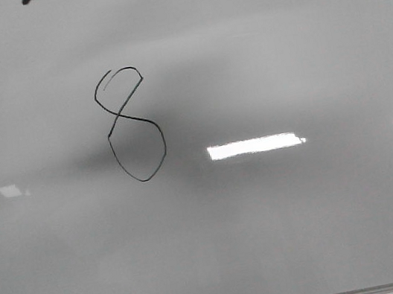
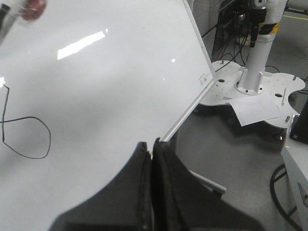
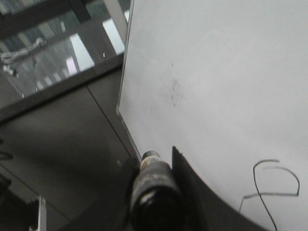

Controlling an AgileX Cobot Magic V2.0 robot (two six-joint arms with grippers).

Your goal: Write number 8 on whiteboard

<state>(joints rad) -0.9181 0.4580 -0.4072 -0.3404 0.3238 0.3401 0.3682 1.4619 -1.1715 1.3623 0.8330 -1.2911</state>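
Number 8 (image 1: 131, 125) complete, left of whiteboard (image 1: 309, 234) centre; right fingers (image 3: 159, 183) gripped marker (image 3: 153, 180), left fingers (image 2: 153, 168) closed, empty; stray marker contact would smudge it.

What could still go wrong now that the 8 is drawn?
The right gripper is clamped on the marker, whose tip sits near the whiteboard. A careless pull-away could streak stray ink near the number 8. The ink may still be wet; the shut left gripper hovering over the board could smudge the lower loop if it sweeps across.
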